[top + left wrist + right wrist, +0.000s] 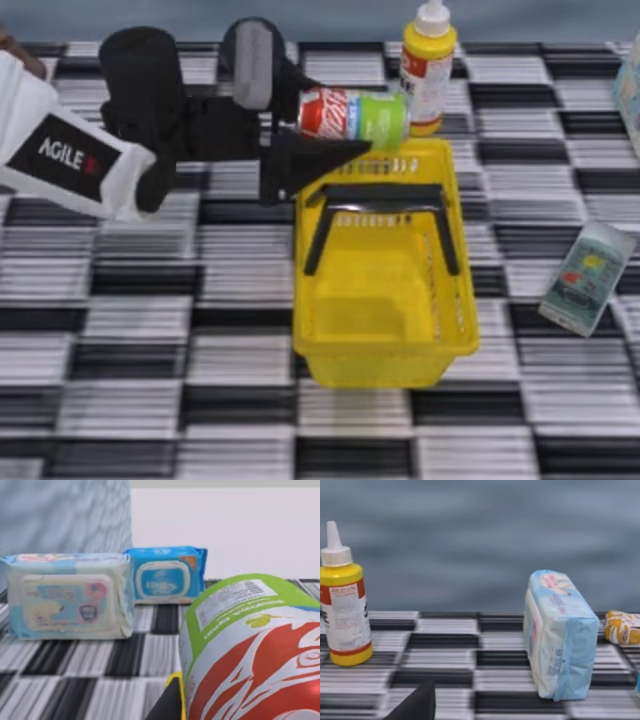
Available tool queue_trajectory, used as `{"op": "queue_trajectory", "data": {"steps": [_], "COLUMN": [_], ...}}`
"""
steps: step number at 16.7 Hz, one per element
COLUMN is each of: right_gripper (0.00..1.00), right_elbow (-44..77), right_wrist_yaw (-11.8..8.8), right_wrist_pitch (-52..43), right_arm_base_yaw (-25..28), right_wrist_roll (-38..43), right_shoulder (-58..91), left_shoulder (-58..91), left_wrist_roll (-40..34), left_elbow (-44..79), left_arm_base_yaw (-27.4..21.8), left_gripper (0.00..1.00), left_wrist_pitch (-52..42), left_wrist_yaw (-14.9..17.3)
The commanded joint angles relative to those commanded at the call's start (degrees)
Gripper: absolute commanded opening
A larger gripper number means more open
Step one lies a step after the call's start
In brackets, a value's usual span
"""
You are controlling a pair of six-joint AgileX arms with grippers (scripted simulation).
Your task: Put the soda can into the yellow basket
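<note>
The soda can (375, 118), red with a lime-green end, lies on its side in the air, just over the far rim of the yellow basket (466, 322). My left gripper (335, 118) is shut on the can's red half, reaching in from the left. In the left wrist view the can (250, 650) fills the near right, with one black finger (167, 705) against its side. The basket stands open at the table's middle, and its black handles (380, 195) are folded across its far half. My right arm is outside the top view. Its gripper (480, 715) is open with nothing in it.
A yellow bottle (428, 65) with a white cap stands just beyond the basket's far right corner. A green-and-white pouch (588, 278) lies to the right of the basket. A pale wipes pack (67, 597) and a blue one (165, 575) stand at the far right.
</note>
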Motion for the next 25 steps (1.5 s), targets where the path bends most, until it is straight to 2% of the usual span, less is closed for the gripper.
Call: {"op": "queue_trajectory", "data": {"steps": [6,19,25], "right_gripper": [1.00,1.00,1.00], "right_elbow": [0.00,0.00,0.00], "right_wrist_yaw": [0.00,0.00,0.00], "right_wrist_pitch": [0.00,0.00,0.00], "right_arm_base_yaw": [0.00,0.00,0.00], "right_wrist_roll": [0.00,0.00,0.00], "right_shoulder": [0.00,0.00,0.00], "left_shoulder": [2.26,2.26,2.26], "left_wrist_roll": [-0.02,-0.02,-0.02], "left_elbow": [-0.93,-0.93,-0.93], "left_arm_base_yaw": [0.24,0.24,0.24], "left_gripper": [0.00,0.98,1.00], "left_wrist_pitch": [3.04,3.04,3.04], "left_wrist_yaw": [-0.08,-0.08,-0.08]}}
